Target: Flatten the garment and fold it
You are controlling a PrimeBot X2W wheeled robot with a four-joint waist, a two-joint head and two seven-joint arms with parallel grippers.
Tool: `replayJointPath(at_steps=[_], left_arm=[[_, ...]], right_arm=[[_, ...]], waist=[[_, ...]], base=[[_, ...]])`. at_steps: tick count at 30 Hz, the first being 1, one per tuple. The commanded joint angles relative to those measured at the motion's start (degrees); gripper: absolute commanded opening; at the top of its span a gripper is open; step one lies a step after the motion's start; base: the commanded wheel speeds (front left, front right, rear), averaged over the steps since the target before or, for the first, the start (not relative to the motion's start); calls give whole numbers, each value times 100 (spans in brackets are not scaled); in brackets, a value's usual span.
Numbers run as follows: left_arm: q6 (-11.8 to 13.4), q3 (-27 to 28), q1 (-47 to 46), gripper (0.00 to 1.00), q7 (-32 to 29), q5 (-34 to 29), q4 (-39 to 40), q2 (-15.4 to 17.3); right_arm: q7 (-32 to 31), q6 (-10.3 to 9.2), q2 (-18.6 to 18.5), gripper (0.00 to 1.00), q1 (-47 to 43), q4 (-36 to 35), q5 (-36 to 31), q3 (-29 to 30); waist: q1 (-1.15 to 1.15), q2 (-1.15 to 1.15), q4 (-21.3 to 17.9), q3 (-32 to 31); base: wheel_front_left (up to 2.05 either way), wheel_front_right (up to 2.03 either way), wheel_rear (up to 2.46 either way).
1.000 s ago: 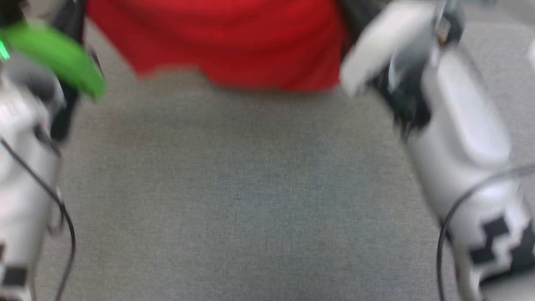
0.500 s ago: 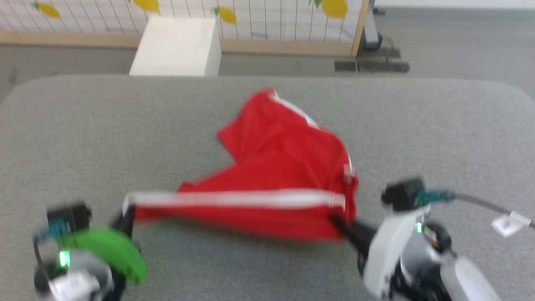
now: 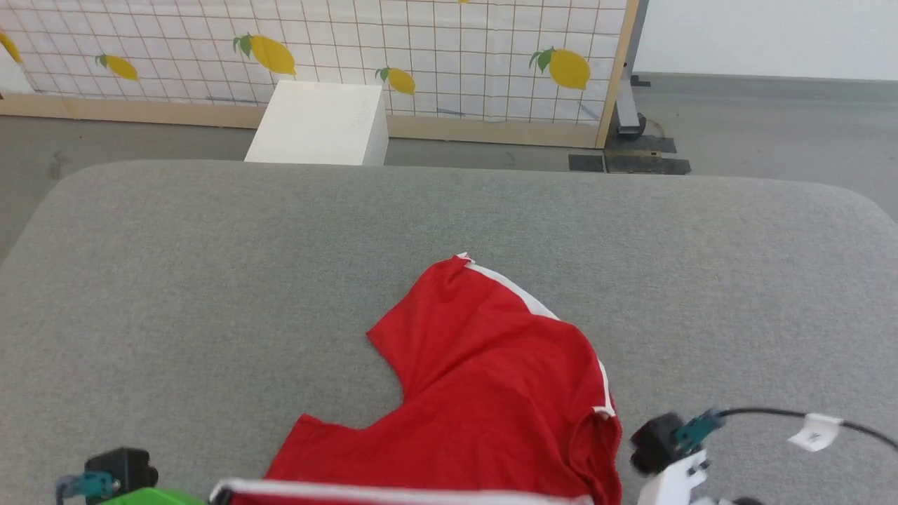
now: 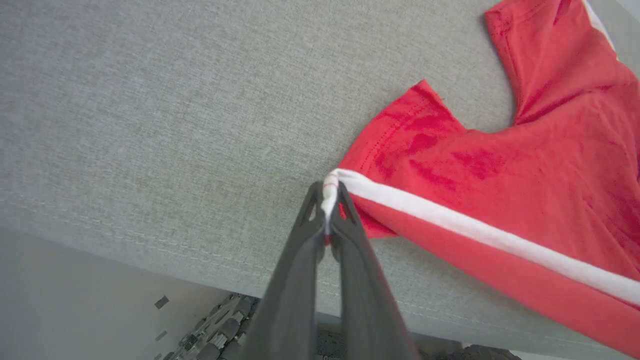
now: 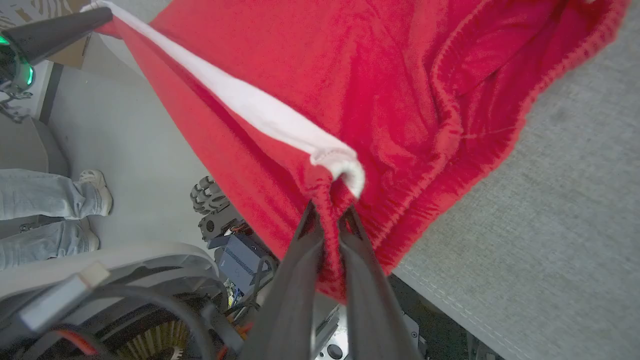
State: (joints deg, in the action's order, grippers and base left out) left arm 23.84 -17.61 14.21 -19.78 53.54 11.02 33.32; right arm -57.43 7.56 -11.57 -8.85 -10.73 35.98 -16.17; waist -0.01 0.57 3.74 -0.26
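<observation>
The garment (image 3: 484,393), bright red with white trim, lies partly spread on the grey table (image 3: 210,280), one sleeve pointing to the far side. Its near edge, with a white band (image 4: 450,220), is stretched taut between my two grippers at the table's front edge. In the left wrist view my left gripper (image 4: 327,200) is shut on the band's corner. My right gripper (image 5: 327,210) is shut on bunched red cloth at the band's other end. The left gripper's dark fingers (image 5: 60,27) also show at the top left of the right wrist view.
Beyond the table's far edge stand a white box (image 3: 319,123) and a screen printed with lemons (image 3: 421,49). A person's legs and shoes (image 5: 50,200) are on the floor beside my wheeled base (image 5: 210,200). Bare grey table surrounds the garment.
The head camera has tilted upward, so the garment now sits lower in the picture. Both grippers keep their hold on the white-banded edge.
</observation>
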Motion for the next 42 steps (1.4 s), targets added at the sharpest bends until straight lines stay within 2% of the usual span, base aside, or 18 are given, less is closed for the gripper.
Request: replayJointPath(at_steps=[1, 5, 9, 17, 23, 28, 33, 42], left_arm=[[-4, 86, -51, 0, 120, -10, 106, 49], [-257, 124, -556, 0, 503, -289, 211, 68], [-665, -28, -1426, 0, 645, -508, -89, 29], [-1701, -678, -3504, 0, 599, -929, -1365, -299], [-2268, -1039, -4623, 0, 520, -1167, -2385, -536], [-2548, -1234, -5197, 0, 472, -1308, -3014, -663], [-2704, -1348, -5521, 0, 496, -1373, -3284, -770], [-2808, -1502, -5727, 0, 425, -1412, -3504, -820]], right_arm=[[63, -8, 93, 0, 20, -155, -16, 169], [300, -8, 379, 0, 148, -315, -228, 494], [439, -8, 533, 0, 301, -315, -464, 776], [676, -8, 768, 0, 698, -207, -888, 1149], [697, -8, 842, 0, 885, -104, -1003, 1151], [781, -8, 864, 0, 950, -23, -1029, 1060], [942, -8, 868, 0, 1014, 105, -957, 915], [1041, -8, 869, 0, 1135, 296, -1019, 693]], waist=[[1, -57, -15, 45], [1, -57, -48, 154], [1, -57, -120, 367], [1, -57, -499, 1091], [1, -57, -842, 1591], [1, -57, -1100, 1887], [1, -57, -1278, 2083], [1, -57, -1456, 2229]], base=[[0, 0, 0], [0, 0, 0], [0, 0, 0], [0, 0, 0], [0, 0, 0], [0, 0, 0], [0, 0, 0], [0, 0, 0]])
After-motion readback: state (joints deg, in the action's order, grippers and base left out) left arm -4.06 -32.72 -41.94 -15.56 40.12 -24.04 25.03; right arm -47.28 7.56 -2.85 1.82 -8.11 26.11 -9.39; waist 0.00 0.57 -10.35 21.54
